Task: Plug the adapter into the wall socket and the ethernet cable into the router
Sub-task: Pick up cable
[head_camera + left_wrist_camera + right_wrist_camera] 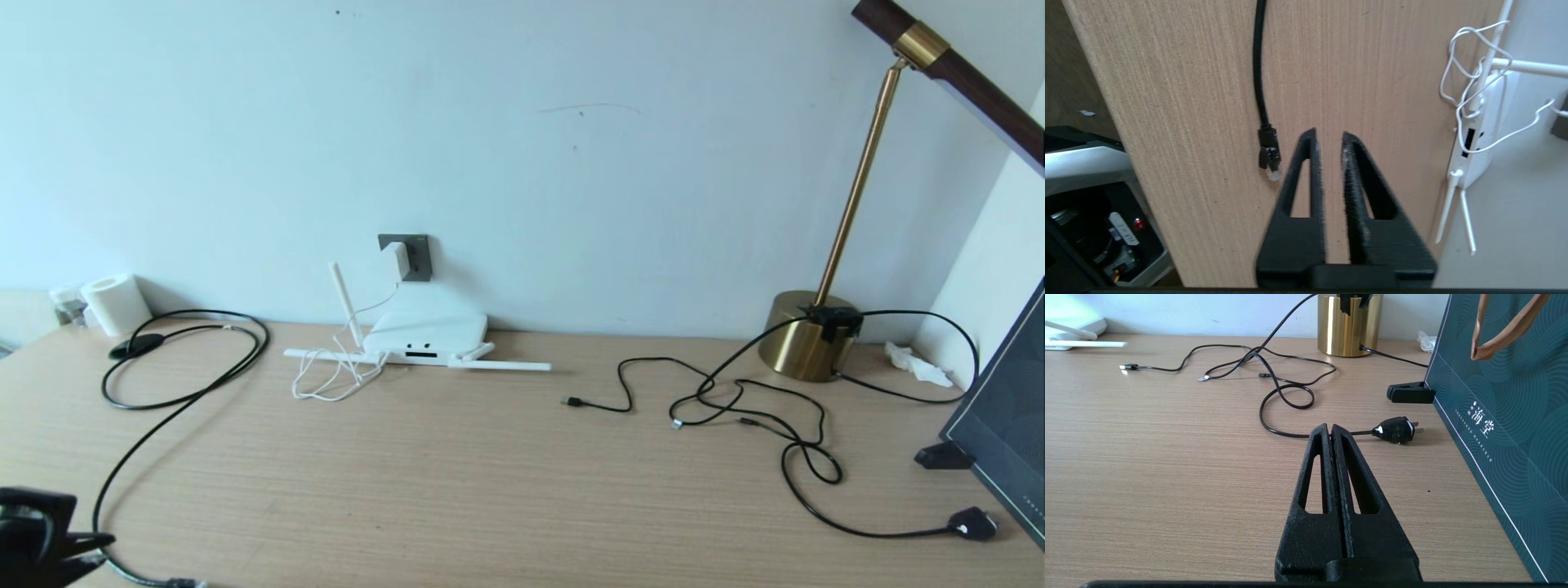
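Note:
The white adapter (395, 260) sits against the dark-grey wall socket (418, 258), and its thin white cord hangs down to the router (426, 333) below it. The router (1474, 161) shows its dark ports toward the table. The black ethernet cable (175, 412) runs from its round disc (135, 346) to the front left. Its clear-tipped plug (1270, 158) lies flat on the table, just beside my left gripper (1329, 139), which is open a narrow gap and empty. My left gripper (49, 543) is at the front left corner. My right gripper (1329, 430) is shut on nothing, low over the table's right side.
A brass lamp (808, 335) stands at the back right with thin black cables (735, 400) sprawled before it, ending in a black power plug (1396, 430). A dark teal bag (1502, 408) and black clip (1410, 393) line the right edge. A paper roll (118, 304) stands back left.

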Controlling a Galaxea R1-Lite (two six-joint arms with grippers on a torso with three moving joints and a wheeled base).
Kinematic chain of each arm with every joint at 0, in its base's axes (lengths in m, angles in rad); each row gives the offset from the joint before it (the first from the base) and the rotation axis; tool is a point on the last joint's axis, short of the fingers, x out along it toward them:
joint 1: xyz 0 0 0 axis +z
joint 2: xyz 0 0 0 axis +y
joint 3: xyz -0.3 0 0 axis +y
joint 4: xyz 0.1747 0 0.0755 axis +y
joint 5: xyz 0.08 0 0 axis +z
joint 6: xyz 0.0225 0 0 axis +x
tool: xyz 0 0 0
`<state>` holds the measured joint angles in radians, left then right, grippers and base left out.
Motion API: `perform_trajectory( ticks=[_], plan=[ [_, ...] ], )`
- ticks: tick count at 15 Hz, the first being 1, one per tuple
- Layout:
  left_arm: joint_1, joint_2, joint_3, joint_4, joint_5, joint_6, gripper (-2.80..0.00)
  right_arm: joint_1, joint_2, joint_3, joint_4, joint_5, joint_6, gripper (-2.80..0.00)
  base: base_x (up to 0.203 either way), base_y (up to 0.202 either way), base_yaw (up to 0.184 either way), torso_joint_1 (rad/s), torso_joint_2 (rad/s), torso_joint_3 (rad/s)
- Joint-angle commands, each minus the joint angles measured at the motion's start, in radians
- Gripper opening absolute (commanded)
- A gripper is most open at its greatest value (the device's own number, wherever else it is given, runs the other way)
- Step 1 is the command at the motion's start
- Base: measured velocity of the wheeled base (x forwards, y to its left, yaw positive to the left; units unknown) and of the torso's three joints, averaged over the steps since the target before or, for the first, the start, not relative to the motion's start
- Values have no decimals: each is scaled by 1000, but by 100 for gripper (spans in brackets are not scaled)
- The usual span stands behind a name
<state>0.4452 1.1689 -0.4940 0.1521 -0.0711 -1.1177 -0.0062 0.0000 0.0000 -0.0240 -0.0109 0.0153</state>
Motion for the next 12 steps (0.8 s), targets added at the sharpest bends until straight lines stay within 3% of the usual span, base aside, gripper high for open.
perform_trajectory(
  ticks=[1,5,8,12],
  plan=[
    [3,1,36,-1,11,-4,0,0,0,12,-1,0,0,-280,0,0,0,0,0,0],
    [1,29,65,-1,10,-1,0,0,0,12,-1,0,0,-280,0,0,0,0,0,0],
    [-9,94,-15,7,10,6,0,0,0,12,-1,0,0,-280,0,0,0,0,0,0],
    [-45,82,-27,107,19,12,0,0,0,12,-1,0,0,-280,0,0,0,0,0,0]
  ],
)
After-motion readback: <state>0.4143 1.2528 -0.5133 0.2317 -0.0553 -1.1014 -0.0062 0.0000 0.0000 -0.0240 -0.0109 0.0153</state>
